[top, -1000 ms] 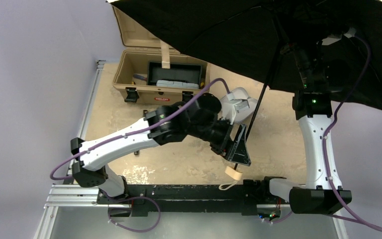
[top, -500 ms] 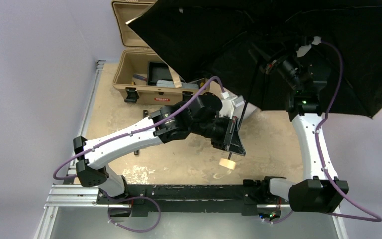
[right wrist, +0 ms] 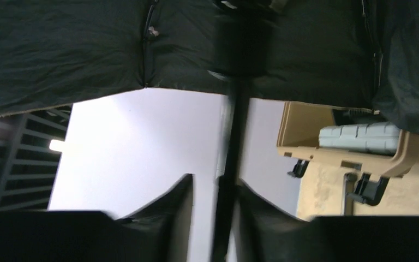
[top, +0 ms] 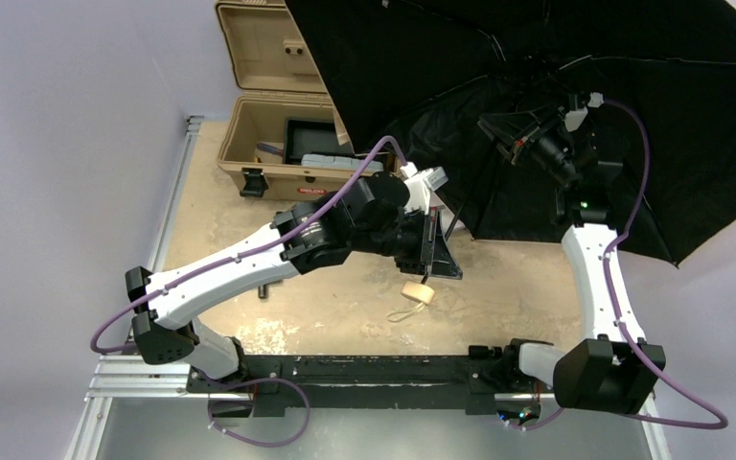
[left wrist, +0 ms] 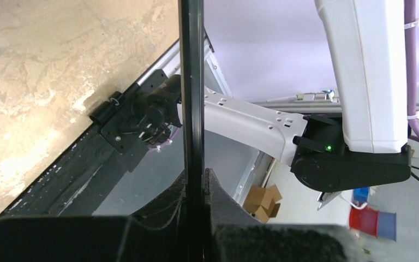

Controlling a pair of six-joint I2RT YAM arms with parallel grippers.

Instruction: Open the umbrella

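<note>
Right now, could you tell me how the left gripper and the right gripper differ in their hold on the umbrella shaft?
The left gripper is shut tight on the shaft; the right gripper has its jaws apart, with a gap showing beside the shaft. The left gripper sits low, near the handle; the right gripper sits high, close under the canopy. Both straddle the shaft.

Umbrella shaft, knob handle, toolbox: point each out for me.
umbrella shaft (left wrist: 191,109), left wrist view, mid-length of the dark rod.
knob handle (top: 418,292), top external view, the tan knob's side.
tan toolbox (top: 283,180), top external view, its front wall.
</note>
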